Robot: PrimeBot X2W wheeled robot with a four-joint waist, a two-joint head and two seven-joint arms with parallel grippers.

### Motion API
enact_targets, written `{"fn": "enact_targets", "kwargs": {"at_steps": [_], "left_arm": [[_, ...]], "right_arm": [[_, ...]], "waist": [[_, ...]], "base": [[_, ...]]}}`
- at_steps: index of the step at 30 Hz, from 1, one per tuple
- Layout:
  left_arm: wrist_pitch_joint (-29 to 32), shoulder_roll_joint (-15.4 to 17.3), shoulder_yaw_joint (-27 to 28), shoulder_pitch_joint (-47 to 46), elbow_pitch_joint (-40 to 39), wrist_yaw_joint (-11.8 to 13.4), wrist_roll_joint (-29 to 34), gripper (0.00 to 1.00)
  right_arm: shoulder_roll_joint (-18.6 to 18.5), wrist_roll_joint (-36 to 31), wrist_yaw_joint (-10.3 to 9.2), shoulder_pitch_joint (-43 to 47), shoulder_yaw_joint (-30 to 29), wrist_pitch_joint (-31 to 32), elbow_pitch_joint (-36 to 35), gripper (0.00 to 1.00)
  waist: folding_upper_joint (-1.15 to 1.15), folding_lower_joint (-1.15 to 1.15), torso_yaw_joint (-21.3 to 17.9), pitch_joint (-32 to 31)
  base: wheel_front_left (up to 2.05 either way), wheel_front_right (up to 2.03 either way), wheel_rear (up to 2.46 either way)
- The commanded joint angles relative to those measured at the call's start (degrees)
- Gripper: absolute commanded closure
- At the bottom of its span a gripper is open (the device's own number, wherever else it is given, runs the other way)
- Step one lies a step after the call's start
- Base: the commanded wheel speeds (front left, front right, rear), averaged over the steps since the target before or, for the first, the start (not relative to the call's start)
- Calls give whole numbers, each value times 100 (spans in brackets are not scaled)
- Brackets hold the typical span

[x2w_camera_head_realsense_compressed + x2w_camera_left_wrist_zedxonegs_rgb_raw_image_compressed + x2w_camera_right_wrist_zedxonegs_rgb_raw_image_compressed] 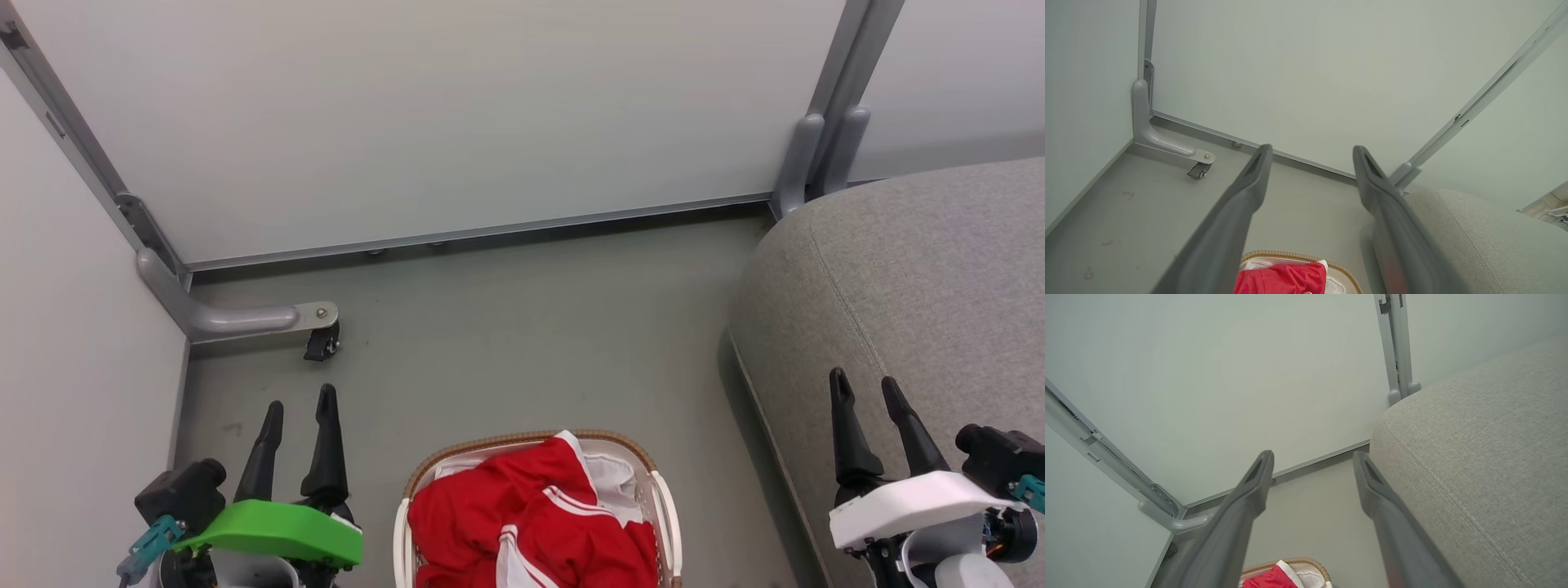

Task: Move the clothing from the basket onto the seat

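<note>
Pale partition panels [424,114] stand on a grey floor [522,327], with a metal bracket foot [245,318] (black caster [321,343] beneath).

Basket [663,506] cut off below

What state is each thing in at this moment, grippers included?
clothing: crumpled in a heap inside the basket, not held.
basket: upright on the floor, filled with the clothing.
seat: no clothing on the part in view.
left gripper: open, fingers apart, holding nothing.
right gripper: open, fingers apart, holding nothing.
</note>
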Motion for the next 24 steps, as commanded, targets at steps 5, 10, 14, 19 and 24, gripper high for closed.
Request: {"fn": "enact_targets", "kwargs": {"at_steps": [5,10,14,19,24], "left_arm": [[-112,44,-29,53,5,14,325,0],[-181,47,-63,58,23,27,566,0],[-231,48,-97,69,54,37,721,0],[-284,49,-100,84,141,40,923,0],[-343,51,-122,117,217,47,1110,0]], "right_arm": [[-45,-394,3,73,22,-111,-27,0],[-46,-694,2,83,25,-176,-52,0],[-49,-917,2,86,44,-227,-55,0],[-51,-1155,3,85,70,-285,-39,0],[-53,-1397,3,101,87,-339,-44,0]], "waist": [[0,0,8,4],[0,0,20,8],[0,0,33,12],[0,0,49,18],[0,0,62,24]], "base": [[0,0,0],[0,0,0],[0,0,0],[0,0,0],[0,0,0]]}}
